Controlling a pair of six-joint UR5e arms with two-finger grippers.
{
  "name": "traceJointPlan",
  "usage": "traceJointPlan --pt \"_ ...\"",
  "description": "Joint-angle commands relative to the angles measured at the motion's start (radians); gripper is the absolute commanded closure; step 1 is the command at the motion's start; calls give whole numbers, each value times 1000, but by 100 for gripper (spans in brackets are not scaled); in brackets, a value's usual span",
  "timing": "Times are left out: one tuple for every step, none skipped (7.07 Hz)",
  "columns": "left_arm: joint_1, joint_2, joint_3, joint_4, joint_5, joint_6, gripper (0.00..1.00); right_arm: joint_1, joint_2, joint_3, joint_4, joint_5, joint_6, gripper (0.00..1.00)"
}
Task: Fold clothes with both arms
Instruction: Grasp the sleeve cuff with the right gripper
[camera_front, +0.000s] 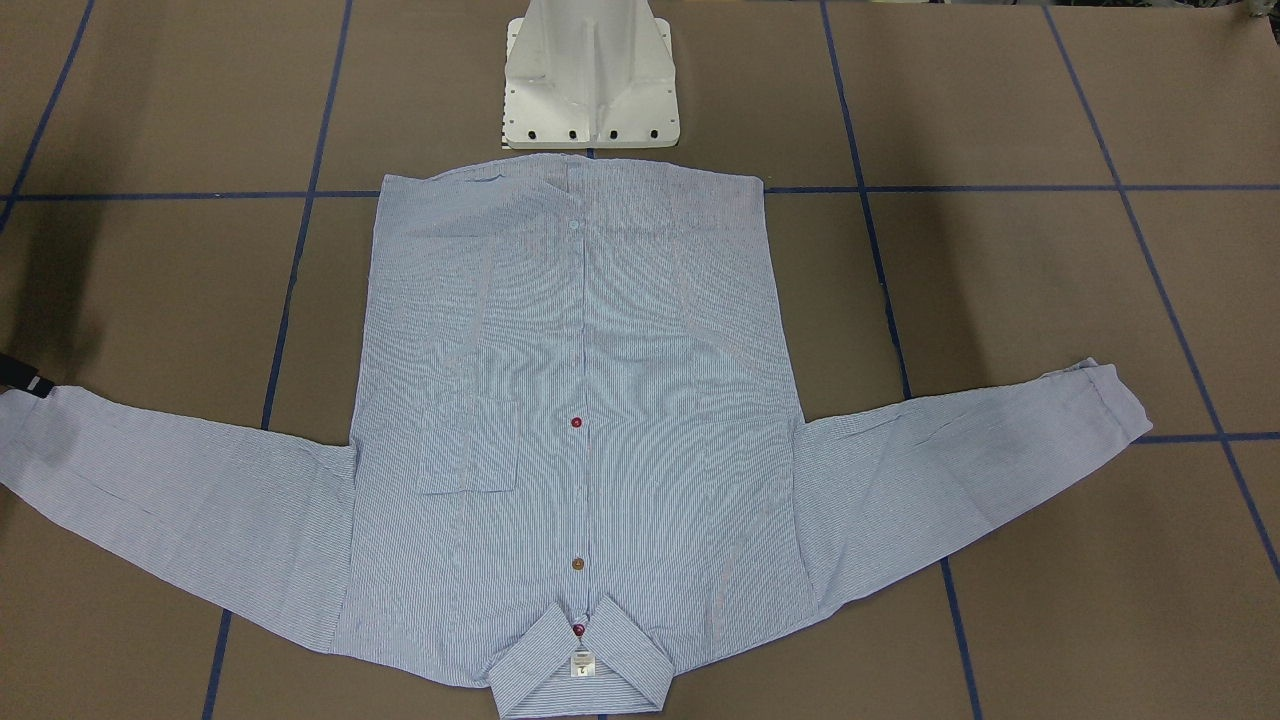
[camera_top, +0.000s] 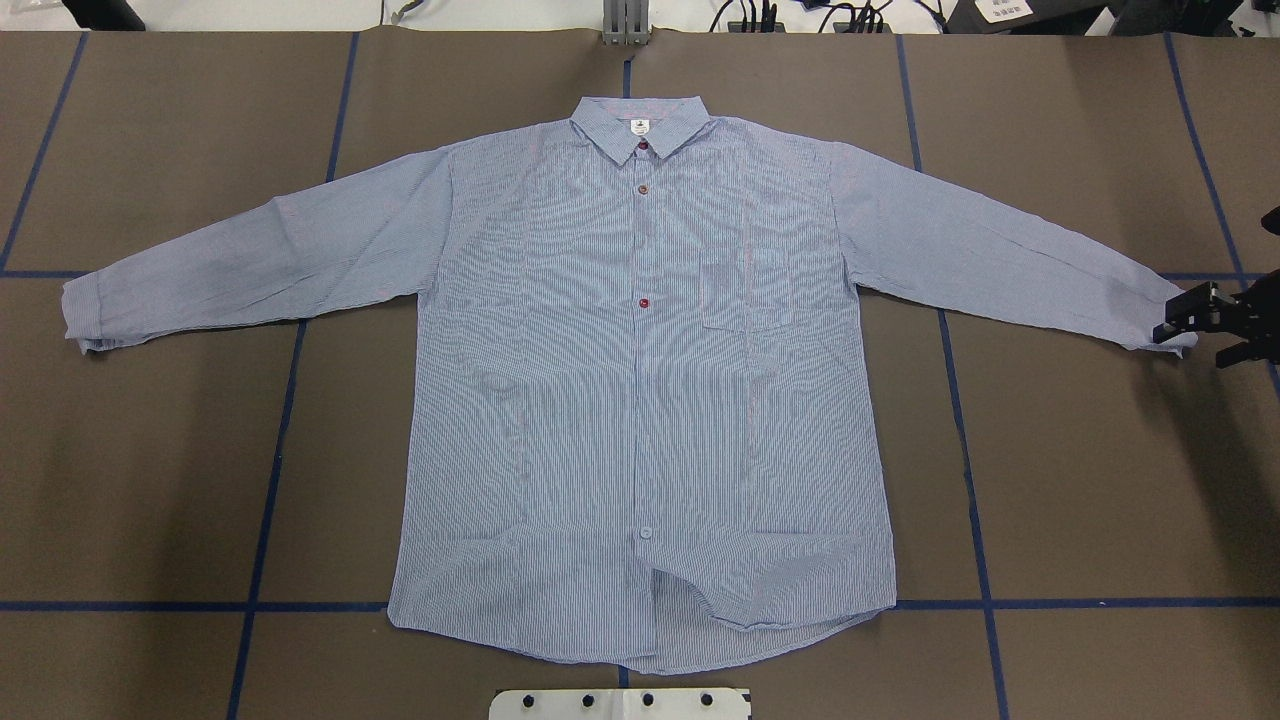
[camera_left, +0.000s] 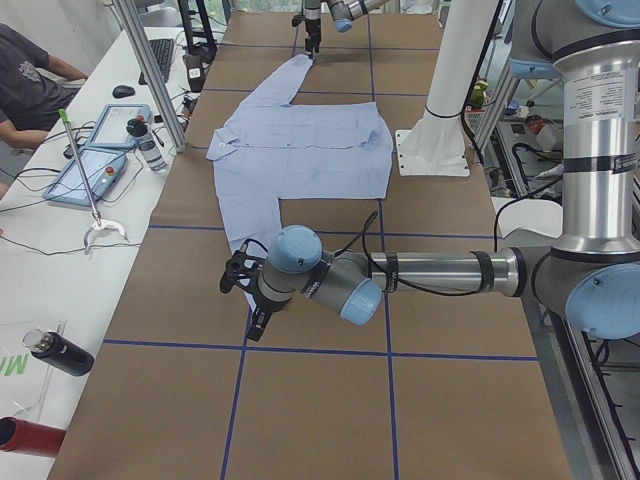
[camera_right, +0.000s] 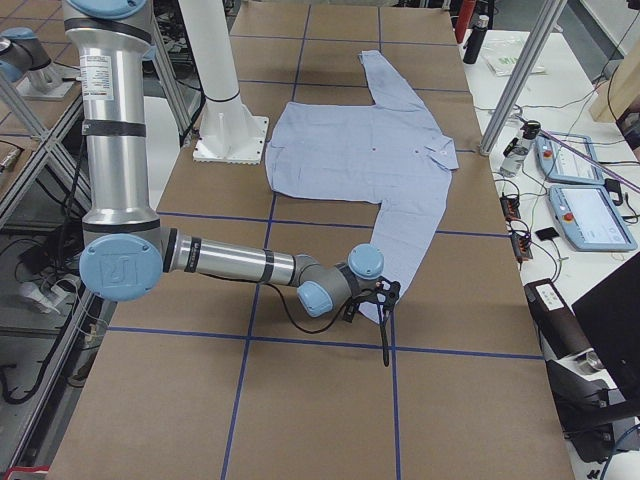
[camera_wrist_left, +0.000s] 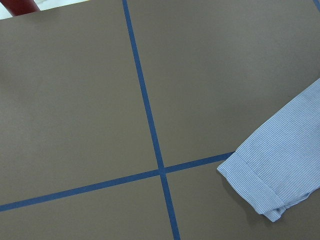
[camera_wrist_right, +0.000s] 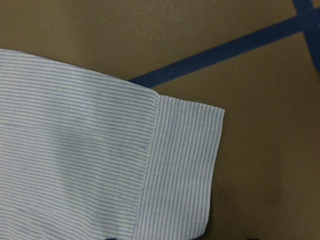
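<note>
The brown tabletop (camera_top: 1050, 480), gridded with blue tape lines, carries the shirt (camera_top: 600, 400), which lies flat and face up, buttoned, its collar on the side away from the white pedestal base (camera_front: 590, 80) and both sleeves spread wide to either side. The fabric is pale blue with fine white stripes; near the hem the front placket gapes a little and one corner is rucked. The left arm (camera_left: 440, 272) reaches low over the tabletop toward one sleeve end, but its tool (camera_left: 240, 290) shows only in the left side view, so how far it is open cannot be told. The right arm (camera_right: 230, 262) stretches to the other sleeve end; its tool (camera_top: 1195, 322) is cut off by the overhead view's edge, sits against the cuff (camera_wrist_right: 182, 170), and whether it grips the cloth is hard to make out. The chest pocket (camera_top: 745, 290), dark red buttons (camera_top: 643, 301) and small white neck label (camera_top: 640, 127) are visible.
</note>
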Motion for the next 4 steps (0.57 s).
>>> traceJointPlan --pt "0 0 -1 0 0 0 0 0 4 -4 1 1 44 15" --pt "0 0 -1 0 0 2 0 0 4 -6 1 0 44 16" --pt "0 0 -1 0 0 2 0 0 4 -4 1 0 44 30" --pt "0 0 -1 0 2 3 0 0 4 -4 1 -6 44 51"
